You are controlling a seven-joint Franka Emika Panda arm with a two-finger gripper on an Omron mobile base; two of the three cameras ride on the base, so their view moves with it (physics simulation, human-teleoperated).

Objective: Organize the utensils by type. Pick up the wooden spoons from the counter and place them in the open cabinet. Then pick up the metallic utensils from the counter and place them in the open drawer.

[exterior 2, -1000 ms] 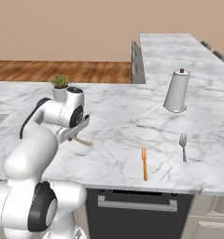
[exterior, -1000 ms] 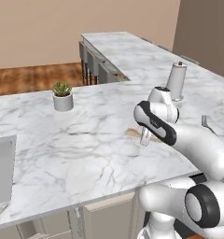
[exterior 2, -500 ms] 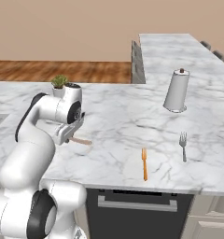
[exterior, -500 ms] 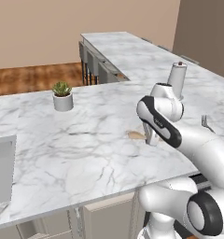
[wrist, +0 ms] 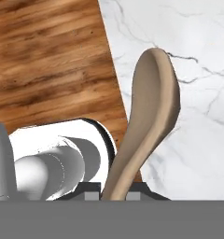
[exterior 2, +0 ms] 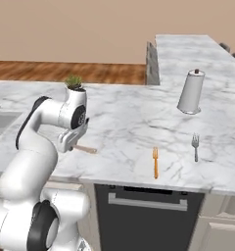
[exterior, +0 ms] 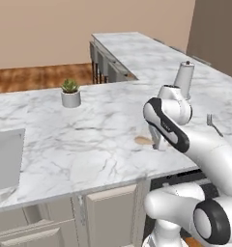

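Lifted slightly and swung since a second ago, the white arm's hand (exterior 2: 70,143) is clamped on the handle of a pale tan wooden spoon (wrist: 149,116), its bowl hanging just above the marble worktop (exterior: 89,140), probably so it can be carried to the cabinet. Over to the right, the orange fork (exterior 2: 155,162) and the grey fork (exterior 2: 195,146) lie flat near the front edge, beyond them a paper-towel roll (exterior 2: 191,91). A potted plant (exterior: 70,92) stands further back. The arm doesn't hide the fingertips from the base cameras.
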